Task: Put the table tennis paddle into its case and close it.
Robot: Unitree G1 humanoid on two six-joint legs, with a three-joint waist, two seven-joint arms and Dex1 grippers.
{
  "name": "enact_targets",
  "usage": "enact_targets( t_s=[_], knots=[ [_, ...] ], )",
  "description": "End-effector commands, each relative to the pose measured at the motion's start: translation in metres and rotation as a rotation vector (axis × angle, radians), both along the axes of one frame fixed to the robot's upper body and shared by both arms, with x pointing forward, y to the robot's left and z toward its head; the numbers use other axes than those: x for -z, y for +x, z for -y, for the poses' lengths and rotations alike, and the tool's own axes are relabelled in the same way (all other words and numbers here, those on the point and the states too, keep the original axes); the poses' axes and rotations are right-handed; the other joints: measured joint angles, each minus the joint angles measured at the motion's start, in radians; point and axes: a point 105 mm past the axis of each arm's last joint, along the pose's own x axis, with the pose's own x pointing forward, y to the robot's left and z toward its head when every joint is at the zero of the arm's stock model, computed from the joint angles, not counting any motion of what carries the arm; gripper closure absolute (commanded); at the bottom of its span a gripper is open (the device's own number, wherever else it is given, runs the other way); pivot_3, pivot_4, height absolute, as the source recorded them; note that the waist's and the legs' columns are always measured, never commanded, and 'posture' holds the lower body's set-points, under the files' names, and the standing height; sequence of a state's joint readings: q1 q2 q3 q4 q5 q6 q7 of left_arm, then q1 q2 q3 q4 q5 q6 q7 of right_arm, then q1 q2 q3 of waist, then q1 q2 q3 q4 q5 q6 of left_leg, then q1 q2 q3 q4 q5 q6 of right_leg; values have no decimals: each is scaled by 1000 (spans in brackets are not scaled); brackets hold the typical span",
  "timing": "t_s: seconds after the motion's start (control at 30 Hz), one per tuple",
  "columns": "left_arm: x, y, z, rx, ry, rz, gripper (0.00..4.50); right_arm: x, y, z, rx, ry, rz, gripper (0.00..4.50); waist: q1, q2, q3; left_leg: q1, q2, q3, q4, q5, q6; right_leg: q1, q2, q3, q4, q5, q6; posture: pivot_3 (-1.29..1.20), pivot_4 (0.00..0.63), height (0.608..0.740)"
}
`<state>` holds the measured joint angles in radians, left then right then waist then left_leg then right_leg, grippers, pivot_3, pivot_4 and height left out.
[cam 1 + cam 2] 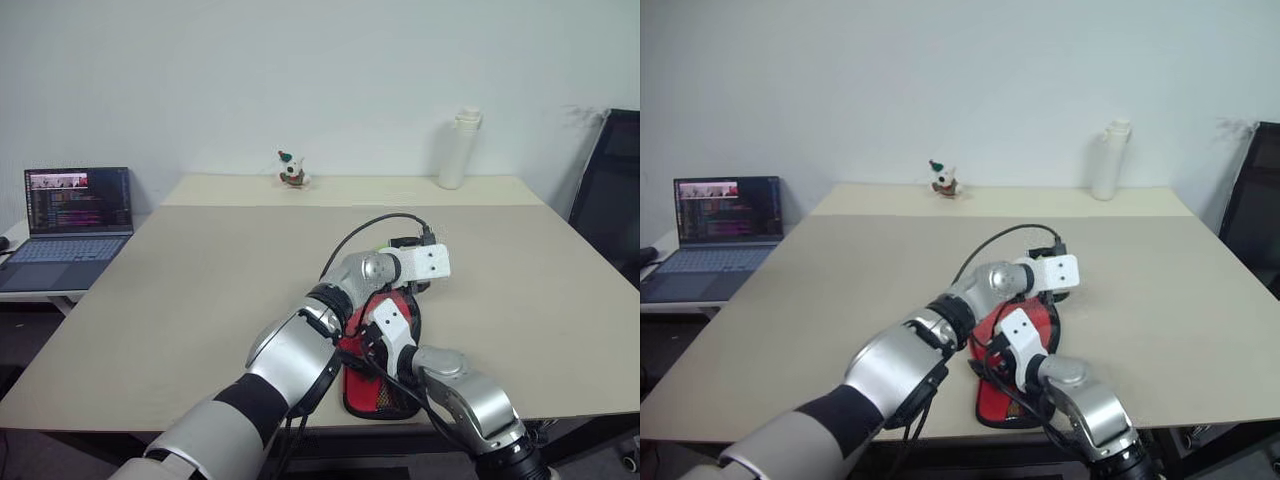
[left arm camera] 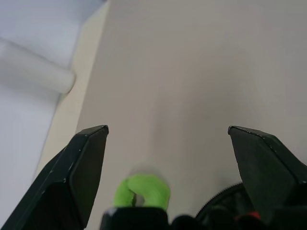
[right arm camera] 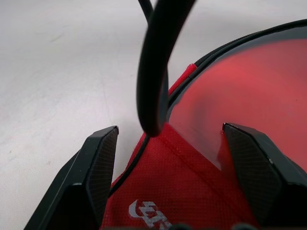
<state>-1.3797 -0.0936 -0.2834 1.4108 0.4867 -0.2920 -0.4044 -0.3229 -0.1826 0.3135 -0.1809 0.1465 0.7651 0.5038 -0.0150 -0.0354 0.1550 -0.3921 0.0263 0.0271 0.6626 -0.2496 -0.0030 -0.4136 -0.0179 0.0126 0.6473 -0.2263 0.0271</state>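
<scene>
Head views: a beige counter (image 1: 200,300) carrying the case (image 1: 385,392), a red fabric pouch with black mesh and a black zipper rim, lying flat at the near edge beneath both arms. The left gripper (image 2: 168,143) reaches across above the far end of the case; in the left wrist view its black fingers (image 2: 79,167) stand wide apart with nothing between them, bare counter ahead and a small green ring (image 2: 142,191) just below the jaws. The right gripper (image 3: 168,158) hovers over the near part of the case, jaws also spread wide and gripping nothing. Right wrist view: the red face of the table tennis paddle (image 3: 249,100) lies inside the open case, the red flap overlapping its lower edge, the zipper rim curving round it. A black cable (image 3: 158,62) crosses in front. The flap bears a white logo (image 3: 148,213), cut off and not legible. At the far edge stand a white bottle (image 1: 458,150) and a small figurine (image 1: 291,170). An open laptop (image 1: 70,225) sits on a side surface to the left, its screen text too small to read. A black chair (image 1: 610,190) stands at right.
</scene>
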Motion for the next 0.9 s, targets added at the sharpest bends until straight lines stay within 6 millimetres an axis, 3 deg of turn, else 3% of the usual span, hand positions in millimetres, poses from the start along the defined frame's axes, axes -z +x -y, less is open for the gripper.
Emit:
enact_targets(
  t_s=[0.03,0.2,0.3,0.6,0.9],
  knots=[
    [-55,9,-4,-28,-209,53,35,43,-9,14,42,-53,-227,721,-6,0,0,0,0,0,0,0,0,0,0,0,0,0,0,0,150,740],
    [-77,18,-27,-51,-354,25,35,10,-8,9,10,41,-184,721,-11,0,0,-1,0,-1,-1,0,0,1,0,-1,-1,0,0,0,150,740],
    [-75,22,-44,-57,-404,-12,35,-12,-12,8,-10,115,-167,721,-11,0,0,-5,-1,-1,-1,0,0,-3,0,-1,-2,0,0,0,150,740],
    [-16,16,-79,-51,-463,-212,35,-63,-33,16,-106,287,-163,721,-11,1,8,-9,0,-1,-1,0,0,-8,0,0,-1,0,0,0,150,740],
    [15,8,-103,-71,-485,-293,35,-83,-25,48,-51,298,-110,721,-11,0,12,-9,0,-1,-1,0,0,-8,0,1,-1,0,0,0,150,740]
  ],
)
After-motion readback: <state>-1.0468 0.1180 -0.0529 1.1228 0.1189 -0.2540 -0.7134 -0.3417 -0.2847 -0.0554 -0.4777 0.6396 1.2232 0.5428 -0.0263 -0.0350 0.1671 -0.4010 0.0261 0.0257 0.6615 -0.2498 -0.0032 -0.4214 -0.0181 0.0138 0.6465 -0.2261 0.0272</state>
